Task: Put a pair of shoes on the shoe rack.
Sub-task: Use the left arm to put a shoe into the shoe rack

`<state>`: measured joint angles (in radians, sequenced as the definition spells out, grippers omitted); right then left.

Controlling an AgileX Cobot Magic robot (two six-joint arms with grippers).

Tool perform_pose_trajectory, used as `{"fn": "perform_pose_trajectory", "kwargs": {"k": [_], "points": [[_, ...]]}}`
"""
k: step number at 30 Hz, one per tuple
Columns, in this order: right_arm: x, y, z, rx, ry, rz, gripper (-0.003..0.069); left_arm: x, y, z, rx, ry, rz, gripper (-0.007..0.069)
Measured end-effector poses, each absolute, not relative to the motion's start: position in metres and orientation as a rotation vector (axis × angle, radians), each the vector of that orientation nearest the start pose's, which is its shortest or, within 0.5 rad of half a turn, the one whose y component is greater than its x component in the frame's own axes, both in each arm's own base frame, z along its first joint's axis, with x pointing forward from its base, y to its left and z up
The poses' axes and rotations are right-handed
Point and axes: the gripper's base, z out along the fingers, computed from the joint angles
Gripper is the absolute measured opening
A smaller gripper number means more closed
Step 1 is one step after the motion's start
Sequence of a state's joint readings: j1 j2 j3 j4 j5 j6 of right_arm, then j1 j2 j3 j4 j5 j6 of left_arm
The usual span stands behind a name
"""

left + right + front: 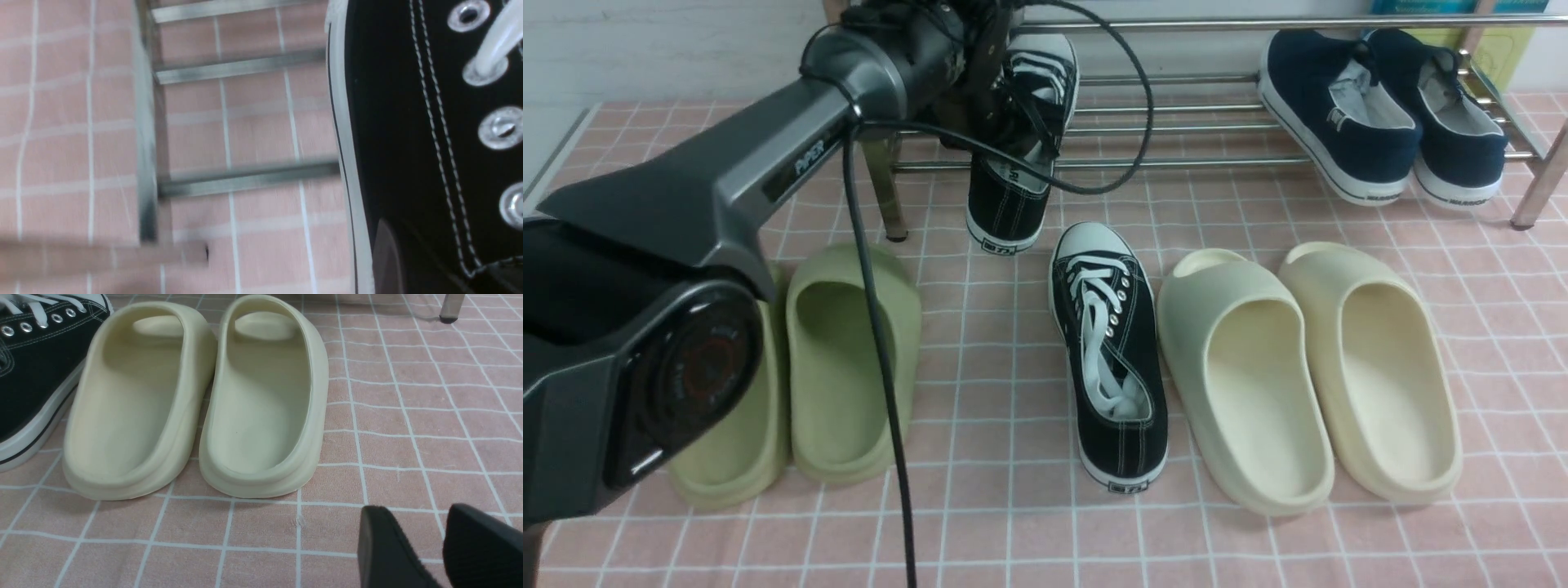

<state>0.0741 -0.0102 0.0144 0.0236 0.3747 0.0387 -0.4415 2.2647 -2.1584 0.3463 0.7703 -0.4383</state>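
Left claw (992, 98): clamped on one black sneaker (1010, 192), held toe-up at the left end of the shoe rack (1192, 126); fingers mostly hidden behind the wrist.
Right claw (431, 555): jaws apart, empty, low over the floor (408, 416) in front of the rack.
Risk: the heel hangs past the rack's front edge. If released like this, the shoe may tip off or drop through the gaps.
Sneaker vs claw: one in the left grip; second sneaker (1111, 359) on the floor before the rack, in neither claw.

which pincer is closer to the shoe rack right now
Left. The left pincer is at the left end of the shoe rack, holding a black sneaker. The right pincer is open, low over the floor on the near side of the cream slides.
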Motion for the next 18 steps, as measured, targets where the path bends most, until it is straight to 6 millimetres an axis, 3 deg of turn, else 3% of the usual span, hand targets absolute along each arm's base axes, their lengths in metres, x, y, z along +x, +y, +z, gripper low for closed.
{"fn": "perform_pose_trajectory", "kwargs": {"k": [6,10,13,16,18], "points": [[0.052,0.005,0.175,-0.019,1.864,0.101,0.0237,0.498,-0.204,0.267,0.122,2.200,-0.103,0.0027],[0.052,0.005,0.175,-0.019,1.864,0.101,0.0237,0.506,-0.208,0.256,0.091,2.156,-0.133,0.0073],[0.052,0.005,0.175,-0.018,1.864,0.102,0.0237,0.508,-0.209,0.259,0.116,2.117,-0.126,0.0146],[0.052,0.005,0.175,-0.018,1.863,0.102,0.0237,0.507,-0.208,0.263,0.117,2.106,-0.116,0.0273],[0.052,0.005,0.175,-0.018,1.863,0.102,0.0237,0.505,-0.206,0.263,0.099,2.135,-0.107,0.0307]]}}
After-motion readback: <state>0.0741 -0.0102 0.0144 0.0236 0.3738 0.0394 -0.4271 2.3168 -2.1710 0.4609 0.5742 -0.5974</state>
